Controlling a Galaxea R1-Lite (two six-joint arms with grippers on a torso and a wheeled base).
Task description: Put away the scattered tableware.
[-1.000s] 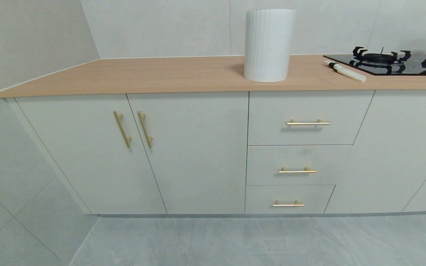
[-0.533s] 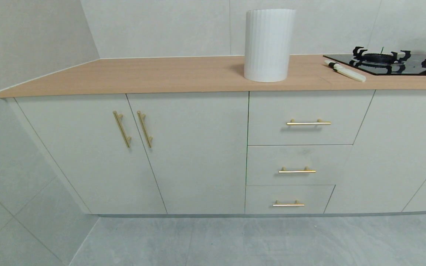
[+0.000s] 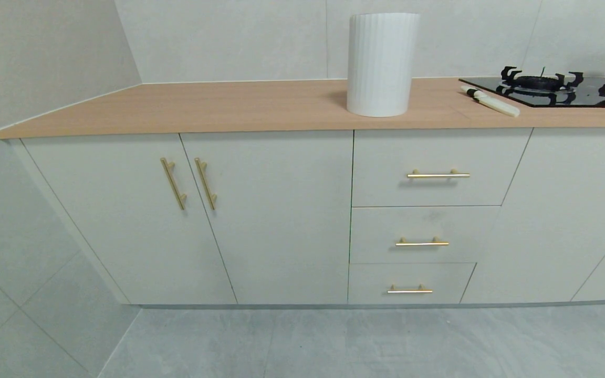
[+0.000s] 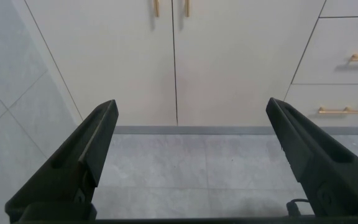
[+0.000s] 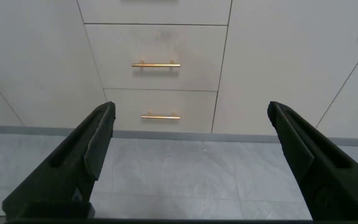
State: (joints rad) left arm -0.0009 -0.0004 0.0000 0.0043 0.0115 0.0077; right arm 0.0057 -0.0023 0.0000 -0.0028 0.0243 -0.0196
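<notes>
Knife [image 3: 489, 101]: one, lying on countertop [image 3: 229, 107] near one white canister [image 3: 381, 63]. Left gripper [image 4: 191, 109] and right gripper [image 5: 191, 111]: jaws wide apart, holding nothing.

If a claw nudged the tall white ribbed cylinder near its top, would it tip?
The tall white ribbed cylinder stands upright, taller than wide, so a high push probably tips it. Pushed low, it may slide on the smooth wooden countertop. Ribs likely help grip.
</notes>
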